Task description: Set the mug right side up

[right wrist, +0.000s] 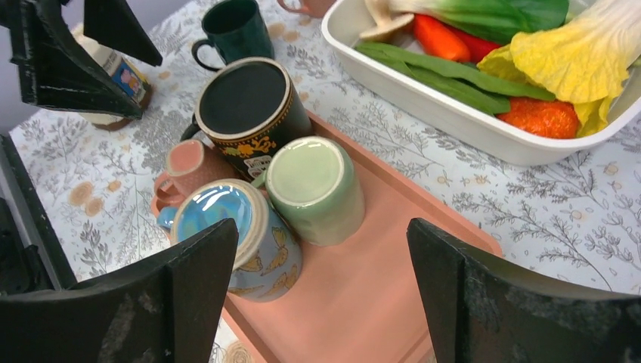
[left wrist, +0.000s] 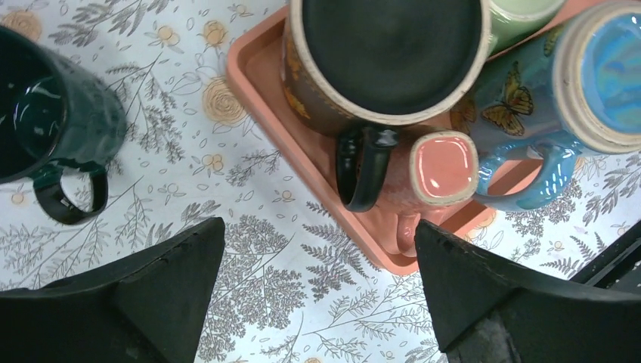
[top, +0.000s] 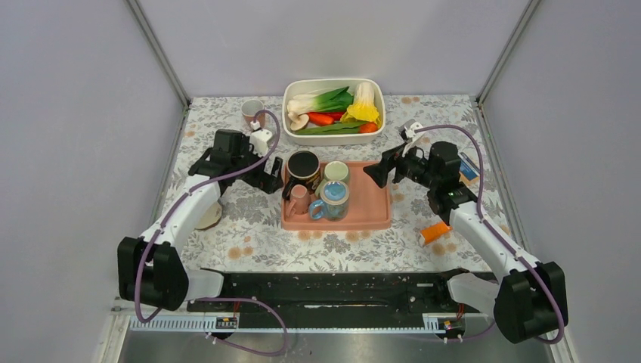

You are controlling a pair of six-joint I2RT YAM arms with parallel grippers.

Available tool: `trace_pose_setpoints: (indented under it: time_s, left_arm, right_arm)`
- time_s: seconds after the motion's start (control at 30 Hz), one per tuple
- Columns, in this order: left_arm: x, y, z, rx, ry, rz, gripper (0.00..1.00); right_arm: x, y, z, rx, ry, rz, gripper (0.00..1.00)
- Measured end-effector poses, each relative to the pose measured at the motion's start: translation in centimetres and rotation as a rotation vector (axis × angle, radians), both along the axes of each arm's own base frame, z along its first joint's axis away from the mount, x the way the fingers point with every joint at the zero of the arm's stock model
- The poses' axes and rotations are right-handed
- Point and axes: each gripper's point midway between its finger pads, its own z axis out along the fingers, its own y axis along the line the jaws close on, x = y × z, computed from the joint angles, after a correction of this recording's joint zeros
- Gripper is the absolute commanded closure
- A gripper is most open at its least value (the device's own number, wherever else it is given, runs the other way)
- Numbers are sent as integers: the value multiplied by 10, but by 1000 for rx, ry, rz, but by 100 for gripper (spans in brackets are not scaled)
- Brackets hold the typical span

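Observation:
Several mugs stand base up on a salmon tray (top: 370, 215): a black one (top: 302, 168), a pale green one (top: 336, 172), a small pink one (top: 299, 200) and a blue butterfly one (top: 333, 200). My left gripper (top: 269, 178) is open and empty, just left of the tray beside the black mug (left wrist: 389, 53); between its fingers I see the tablecloth and the tray's corner (left wrist: 317, 280). A dark green mug (left wrist: 53, 113) stands upright left of it. My right gripper (top: 378, 174) is open and empty above the tray's right half (right wrist: 321, 302), apart from the green mug (right wrist: 314, 185).
A white dish (top: 378, 97) of toy vegetables stands behind the tray. A pink mug (top: 252, 112) sits at the back left. An orange object (top: 435, 231) and a blue packet (top: 469, 168) lie right of the tray. A small jar (top: 210, 215) is under the left arm.

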Motion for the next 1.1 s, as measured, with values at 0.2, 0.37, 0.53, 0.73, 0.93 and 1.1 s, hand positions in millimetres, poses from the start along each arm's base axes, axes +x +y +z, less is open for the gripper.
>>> trace_pose_setpoints:
  time_s: [0.2, 0.37, 0.53, 0.73, 0.93, 1.1]
  left_arm:
    - [-10, -15, -7, 24, -31, -84, 1]
    - [-27, -35, -11, 43, -65, -196, 1]
    - [-48, -66, -1, 39, -130, -344, 1]
    - [-67, -100, -7, 53, -134, -483, 1]
    - [-76, -120, -24, 78, -87, -558, 1]
    - [-82, -131, -26, 83, -79, -610, 2]
  right_arm:
    - [4, 5, -21, -80, 61, 0, 9]
    - [1, 6, -29, -116, 79, 10, 9]
    - [1, 5, -31, -135, 70, 16, 9]
    - [1, 4, -30, -146, 54, 20, 8]
    - [-1, 4, -24, -149, 25, 22, 8]
    - [0, 3, -20, -152, 2, 22, 8]
